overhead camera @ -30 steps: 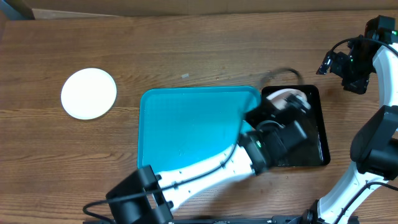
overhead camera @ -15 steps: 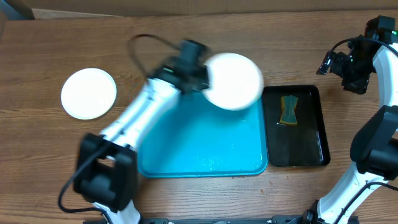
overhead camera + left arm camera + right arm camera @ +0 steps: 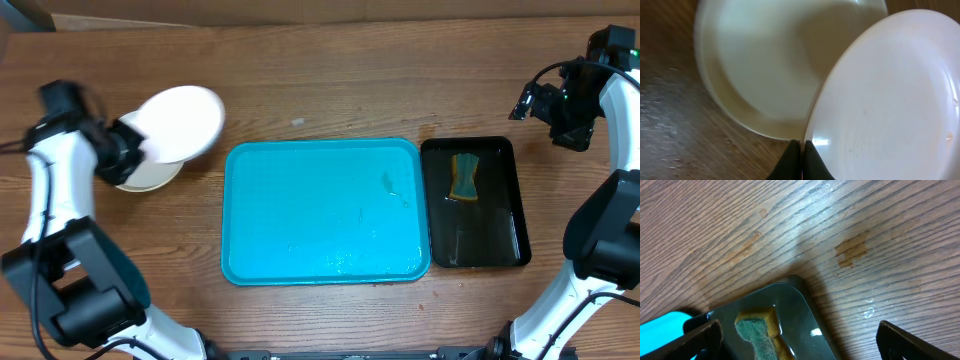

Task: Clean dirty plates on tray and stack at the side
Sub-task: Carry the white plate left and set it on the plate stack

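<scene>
At the left edge of the overhead view, the left hand [image 3: 802,149] is pinched narrow on the rim of a white plate [image 3: 185,120]. In the left wrist view its two dark fingertips [image 3: 792,159] meet at the plate's lower edge. The plate is tilted, its face turned up and toward the upper right, and it hangs partly over a second pale plate [image 3: 150,180] that lies flat on the wooden tabletop [image 3: 330,80] in the left part of the frame. I cannot tell whether the two plates touch. The turquoise tray [image 3: 232,215] sits in the middle of the overhead view, well apart from both plates, with a few small specks and wet glints on its floor. Just beside its right edge lies a narrower black tray [image 3: 500,250] holding a yellow-and-green sponge [image 3: 464,176] in its upper half. The right hand [image 3: 799,330] is in the upper right of the overhead view, raised above the tabletop. Its fingers [image 3: 702,337] are spread wide and hold nothing. Its wrist view looks down on a corner of the black tray and the sponge.
</scene>
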### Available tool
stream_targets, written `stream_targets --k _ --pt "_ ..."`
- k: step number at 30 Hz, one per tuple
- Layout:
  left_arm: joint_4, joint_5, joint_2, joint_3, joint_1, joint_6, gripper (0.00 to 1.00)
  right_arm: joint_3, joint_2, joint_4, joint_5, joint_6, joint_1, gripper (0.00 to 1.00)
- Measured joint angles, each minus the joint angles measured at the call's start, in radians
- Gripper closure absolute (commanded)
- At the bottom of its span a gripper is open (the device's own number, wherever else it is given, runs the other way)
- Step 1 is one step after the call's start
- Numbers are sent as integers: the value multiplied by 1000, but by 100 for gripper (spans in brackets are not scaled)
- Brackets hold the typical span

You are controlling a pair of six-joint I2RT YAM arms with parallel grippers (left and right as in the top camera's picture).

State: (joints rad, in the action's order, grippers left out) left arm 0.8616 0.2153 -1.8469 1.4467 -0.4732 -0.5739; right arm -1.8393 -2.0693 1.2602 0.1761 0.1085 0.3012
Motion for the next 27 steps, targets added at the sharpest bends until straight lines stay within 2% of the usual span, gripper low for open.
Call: stream_targets --k 4,7,13,27 --pt "1 -36 0 0 -131 0 96 0 0 0 0 0 0 0" --pt "-1 -76 0 0 -165 0 96 0 0 0 0 0 0 0" --pt "-21 -143 0 -3 -159 0 96 0 0 -1 0 0 0 0" --pt "-68 -168 0 -16 -122 0 96 0 0 0 0 0 0 0"
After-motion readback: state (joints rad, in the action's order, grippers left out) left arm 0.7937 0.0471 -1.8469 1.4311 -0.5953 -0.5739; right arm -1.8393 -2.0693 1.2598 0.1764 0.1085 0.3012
